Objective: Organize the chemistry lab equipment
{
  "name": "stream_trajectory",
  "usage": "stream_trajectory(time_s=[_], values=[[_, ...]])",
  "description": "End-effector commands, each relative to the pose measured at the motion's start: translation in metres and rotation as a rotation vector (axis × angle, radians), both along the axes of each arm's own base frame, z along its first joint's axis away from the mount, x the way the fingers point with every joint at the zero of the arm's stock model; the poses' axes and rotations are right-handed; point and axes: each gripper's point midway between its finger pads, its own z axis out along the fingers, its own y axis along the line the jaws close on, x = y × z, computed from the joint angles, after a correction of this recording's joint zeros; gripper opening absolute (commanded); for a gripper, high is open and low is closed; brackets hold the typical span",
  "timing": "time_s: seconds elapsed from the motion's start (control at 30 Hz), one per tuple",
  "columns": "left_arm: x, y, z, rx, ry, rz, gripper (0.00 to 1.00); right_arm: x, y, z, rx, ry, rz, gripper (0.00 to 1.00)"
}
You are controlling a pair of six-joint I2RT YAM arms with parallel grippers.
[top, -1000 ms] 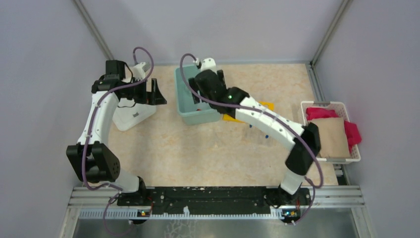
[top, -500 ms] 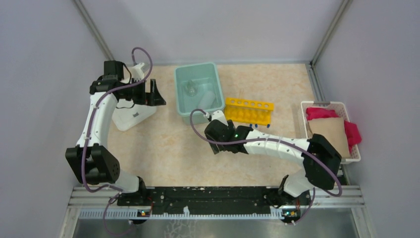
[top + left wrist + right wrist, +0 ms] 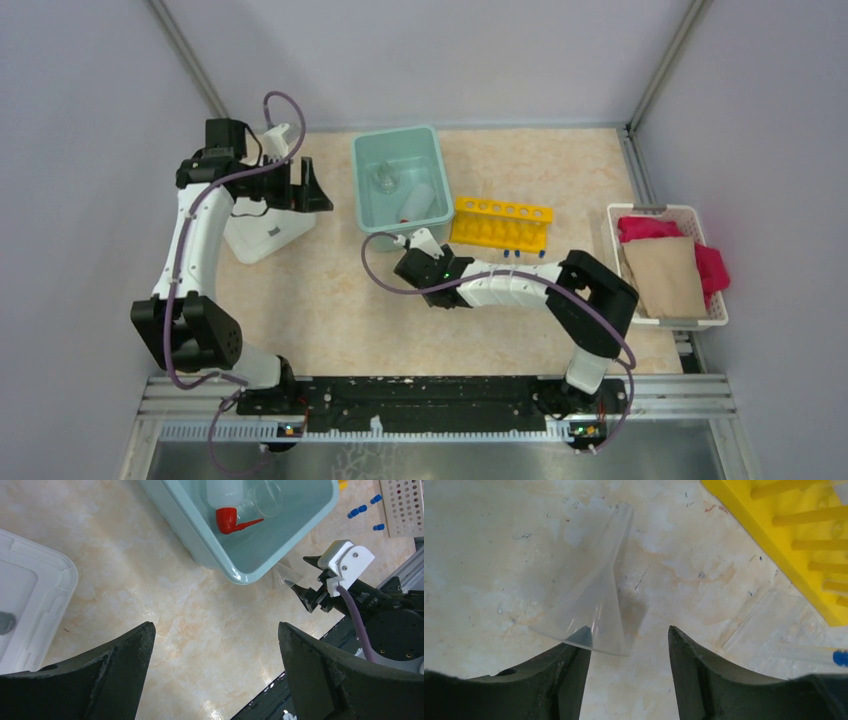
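A teal bin [image 3: 437, 172] holds a clear glass cup [image 3: 385, 180] and the squeeze bottle with the red nozzle [image 3: 227, 520]. The yellow rack [image 3: 500, 222] stands right of the bin, with blue-capped test tubes [image 3: 512, 256] lying in front of it. My right gripper [image 3: 402, 255] is low over the table in front of the bin and open. A clear cone-shaped glass piece [image 3: 594, 605] lies on its side there, its wide rim over my left fingertip [image 3: 583, 634]. My left gripper [image 3: 310, 190] is open and empty, held high left of the bin.
A white tray [image 3: 262, 238] lies at the left under my left arm. The white basket [image 3: 668, 212] of pink and brown cloths stands at the right edge. Bare marbled table lies between the arms. Several test tubes lie by the rack's foot.
My right arm has left the bin, come down to the table in front of it and reached the cone-shaped glass. The left arm has barely moved.
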Motion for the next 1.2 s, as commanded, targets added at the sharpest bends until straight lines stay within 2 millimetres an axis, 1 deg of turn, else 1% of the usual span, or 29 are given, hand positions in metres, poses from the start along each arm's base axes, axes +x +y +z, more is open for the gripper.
stream_trajectory(time_s=[0.0,0.07,0.2,0.3,0.37,0.43,0.5,0.63,0.7,0.73,0.8,0.87,0.93,0.97,1.03,1.1,1.17], values=[[0.001,0.007,0.016,0.014,-0.046,0.005,0.99,0.026,0.022,0.025,0.032,-0.137,0.0,0.55],[0.001,0.01,0.015,0.017,-0.04,0.008,0.99,0.029,0.026,0.025,0.033,-0.147,0.015,0.5],[0.001,0.016,0.012,0.025,-0.034,0.019,0.99,0.03,0.032,0.025,0.05,-0.146,0.033,0.36],[0.002,0.023,0.007,0.04,-0.027,0.033,0.99,0.025,0.041,0.033,0.072,-0.134,0.057,0.14],[0.004,0.029,0.002,0.058,-0.025,0.046,0.99,0.021,0.043,0.048,0.086,-0.14,0.06,0.0],[0.005,0.034,-0.005,0.076,-0.02,0.056,0.99,0.016,0.042,0.069,0.123,-0.136,0.055,0.0],[0.007,0.038,-0.01,0.09,-0.02,0.06,0.99,0.009,0.041,0.096,0.186,-0.128,0.058,0.0],[0.01,0.046,-0.017,0.118,-0.028,0.07,0.99,-0.015,0.034,0.157,0.315,-0.089,0.108,0.0],[0.012,0.052,-0.02,0.15,-0.039,0.068,0.99,-0.023,0.029,0.193,0.369,-0.09,0.125,0.0],[0.014,0.056,-0.023,0.172,-0.043,0.069,0.99,-0.025,0.026,0.22,0.414,-0.113,0.131,0.0],[0.016,0.065,-0.03,0.218,-0.049,0.072,0.99,-0.023,0.021,0.258,0.469,-0.153,0.123,0.0],[0.017,0.074,-0.04,0.264,-0.048,0.067,0.99,-0.012,0.019,0.289,0.525,-0.186,0.101,0.0],[0.016,0.083,-0.052,0.291,-0.03,0.063,0.99,0.011,0.018,0.304,0.545,-0.212,0.052,0.0],[0.015,0.086,-0.057,0.3,-0.021,0.055,0.99,0.025,0.019,0.306,0.546,-0.217,0.03,0.0],[0.014,0.093,-0.067,0.322,-0.006,0.03,0.99,0.056,0.024,0.3,0.538,-0.213,-0.013,0.0],[0.014,0.101,-0.078,0.353,0.017,0.018,0.99,0.086,0.032,0.287,0.527,-0.202,-0.037,0.0],[0.014,0.105,-0.085,0.348,0.036,-0.004,0.99,0.113,0.043,0.268,0.499,-0.198,-0.05,0.0]])
